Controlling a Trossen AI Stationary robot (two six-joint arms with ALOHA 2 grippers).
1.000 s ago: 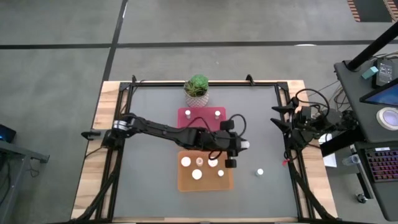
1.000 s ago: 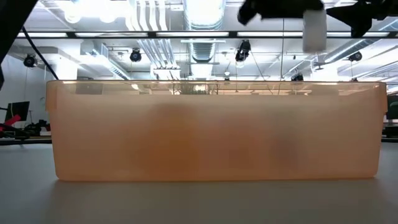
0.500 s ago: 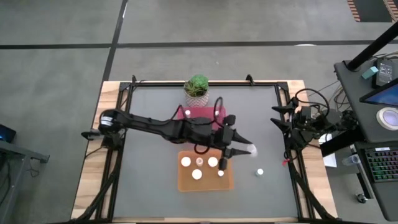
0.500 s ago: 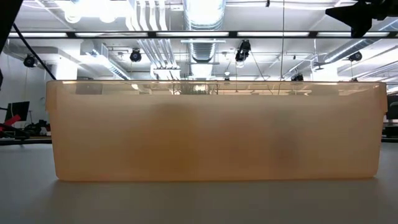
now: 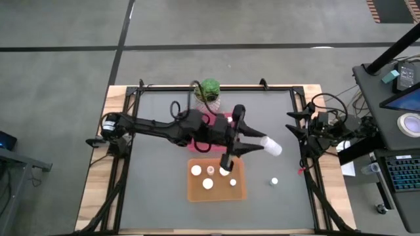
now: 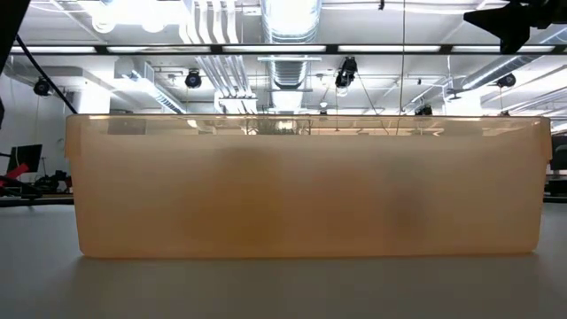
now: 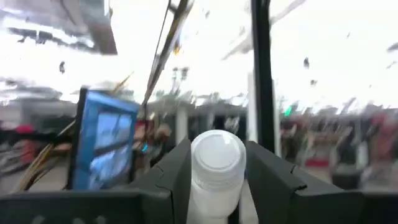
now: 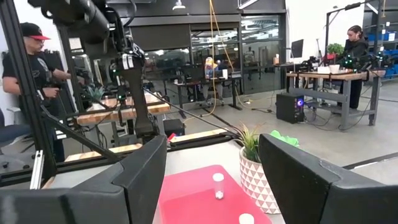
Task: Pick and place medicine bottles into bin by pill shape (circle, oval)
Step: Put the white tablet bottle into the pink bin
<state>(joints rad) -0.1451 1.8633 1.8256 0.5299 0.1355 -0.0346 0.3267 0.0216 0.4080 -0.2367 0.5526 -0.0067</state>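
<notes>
My left gripper [image 5: 256, 145] hangs high over the table, right of the red tray [image 5: 197, 118], shut on a white medicine bottle [image 5: 272, 146] whose round cap [image 7: 217, 151] faces back toward the gripper. Several more bottles stand in the orange tray [image 5: 240, 191], whose wall [image 6: 306, 186] fills the low view. One bottle [image 5: 273, 181] stands alone on the mat to the right of that tray. Two bottles [image 8: 217, 183] stand in the red tray [image 8: 199, 196]. My right gripper [image 8: 211, 144] waits open at the table's right edge [image 5: 293, 126]. My left gripper pinches the white bottle's cap between its two fingers [image 7: 176, 174]. The bottle lies along the fingers, its bottom end sticking out past their tips. It points toward the table's right edge, tilted upward, lifted clear of everything.
A green potted plant [image 5: 209, 90] stands at the far edge behind the red tray. My left arm [image 5: 164, 128] stretches across the red tray. Bare mat [image 5: 157, 190] lies left of the orange tray. People show in the room beyond the table [image 8: 28, 62].
My left gripper has risen from just above the orange tray's right side, carrying the white bottle out of the low view. It has tipped from pointing down to slanting upward toward the table's right edge, and the bottle has swung with it.
</notes>
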